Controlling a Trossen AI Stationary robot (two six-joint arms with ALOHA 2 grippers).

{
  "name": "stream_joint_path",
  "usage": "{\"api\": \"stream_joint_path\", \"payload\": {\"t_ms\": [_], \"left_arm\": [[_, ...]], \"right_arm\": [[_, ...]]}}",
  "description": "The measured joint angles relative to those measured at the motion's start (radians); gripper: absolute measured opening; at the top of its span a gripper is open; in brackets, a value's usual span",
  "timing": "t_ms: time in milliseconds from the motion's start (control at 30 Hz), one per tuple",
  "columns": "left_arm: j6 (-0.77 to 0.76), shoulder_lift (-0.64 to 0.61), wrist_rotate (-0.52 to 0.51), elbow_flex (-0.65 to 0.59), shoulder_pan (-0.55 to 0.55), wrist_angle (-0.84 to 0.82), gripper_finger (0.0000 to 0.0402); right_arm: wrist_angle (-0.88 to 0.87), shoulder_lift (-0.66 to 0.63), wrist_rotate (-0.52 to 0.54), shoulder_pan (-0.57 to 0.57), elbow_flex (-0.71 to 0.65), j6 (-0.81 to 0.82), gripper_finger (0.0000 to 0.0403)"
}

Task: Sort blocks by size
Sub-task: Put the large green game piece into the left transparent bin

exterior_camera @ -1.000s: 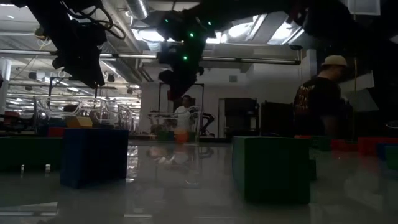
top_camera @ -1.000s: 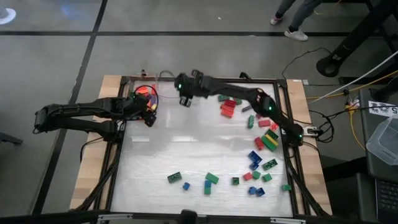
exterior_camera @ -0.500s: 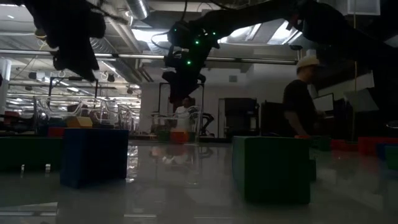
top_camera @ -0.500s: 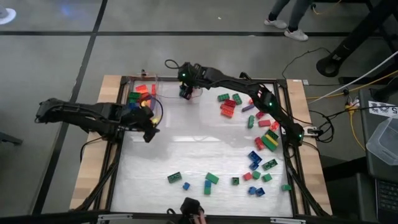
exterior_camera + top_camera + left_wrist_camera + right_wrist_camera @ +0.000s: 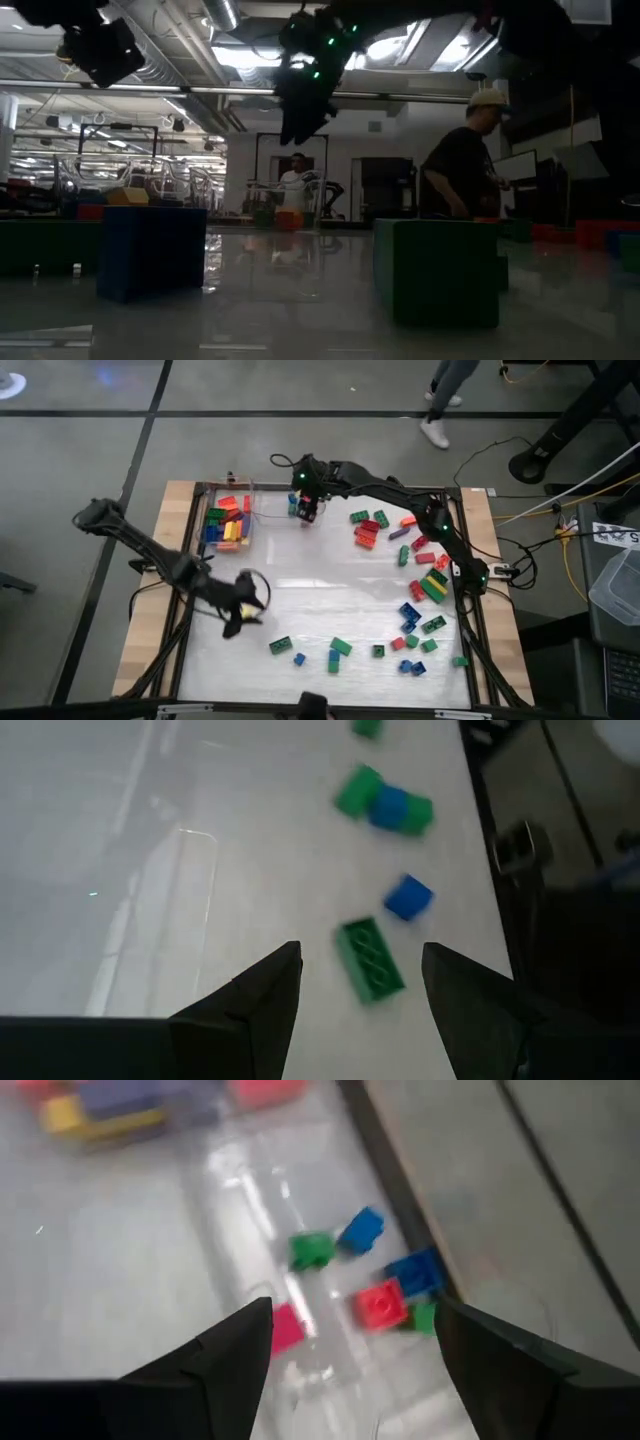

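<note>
Blocks lie scattered over the white table: a red, green and orange group (image 5: pixel 375 528) at the far right, a blue and green group (image 5: pixel 415 625) at the near right. My left gripper (image 5: pixel 240 618) hangs open over the near left of the table. A long green block (image 5: pixel 372 965) lies flat on the table just ahead of its fingers, and a small blue one (image 5: pixel 407 897) lies beyond that. My right gripper (image 5: pixel 308 512) hangs open and empty at the far edge. Below it, small green (image 5: pixel 312 1250), blue (image 5: pixel 360 1228) and red (image 5: pixel 380 1305) blocks lie in a clear container.
A clear container (image 5: pixel 250 492) at the far left holds long blocks in red, yellow, blue and green (image 5: pixel 225 525). A black frame (image 5: pixel 468 610) runs round the table. In the low view a person (image 5: pixel 460 165) walks in the room behind. The table's middle is bare.
My left gripper has swung from the far-left container toward the table's near edge and somewhat to the right, turning as it went. My right gripper has shifted a little toward the far edge and has risen.
</note>
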Motion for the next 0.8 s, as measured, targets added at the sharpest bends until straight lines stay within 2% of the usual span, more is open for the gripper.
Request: {"api": "stream_joint_path", "payload": {"t_ms": [233,367,500,800], "left_arm": [[-0.01,0.281,-0.069,0.0,-0.116,0.169,0.0196],[-0.034,0.398,-0.071,0.0,-0.128,0.263,0.0196],[-0.036,0.471,-0.072,0.013,-0.128,0.31,0.0196],[-0.061,0.561,-0.096,0.024,-0.128,0.378,0.0196]], "right_arm": [[-0.204,-0.092,-0.124,0.093,0.0,0.024,0.0277],[-0.359,-0.098,-0.133,0.19,-0.001,0.028,0.0278],[-0.46,-0.098,-0.132,0.299,-0.001,0.028,0.0278],[-0.463,-0.098,-0.101,0.538,-0.004,0.119,0.0278]]}}
